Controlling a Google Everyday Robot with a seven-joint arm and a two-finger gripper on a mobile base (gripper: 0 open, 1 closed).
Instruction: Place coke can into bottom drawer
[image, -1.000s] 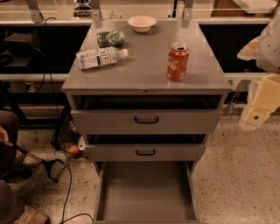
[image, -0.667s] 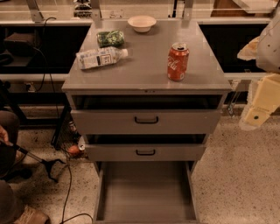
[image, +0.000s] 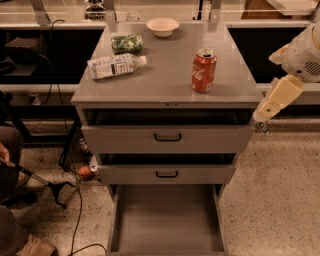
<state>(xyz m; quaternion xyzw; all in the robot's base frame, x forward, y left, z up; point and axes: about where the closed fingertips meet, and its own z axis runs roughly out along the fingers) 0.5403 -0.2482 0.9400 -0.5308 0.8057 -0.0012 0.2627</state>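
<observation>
The gripper (image: 265, 110) hung off the right side of the cabinet (image: 150, 82), well above the level of its top edge. It was fully open. The can (image: 204, 71) stood upright on the cabinet top, to the left of the gripper and below it, with bare surface all round it and nothing touching it. The drawer (image: 167, 220) stood pulled out, well below the gripper and to its left, its floor bare.

The can would probably handle as a light, thin-walled thing (full or empty could not be judged, and a full one would be heavier and stiffer). Its painted side looked smooth, so likely a little slippery, and a hard squeeze could dent it. The best hold was probably across the middle of the body, around the white script, from the side facing the gripper. It should be kept upright in case the top was open.

The bottle (image: 116, 65), the green bag (image: 126, 43) and the bowl (image: 162, 26) lay farther left of the gripper, beyond the can and clear of a sideways approach.
</observation>
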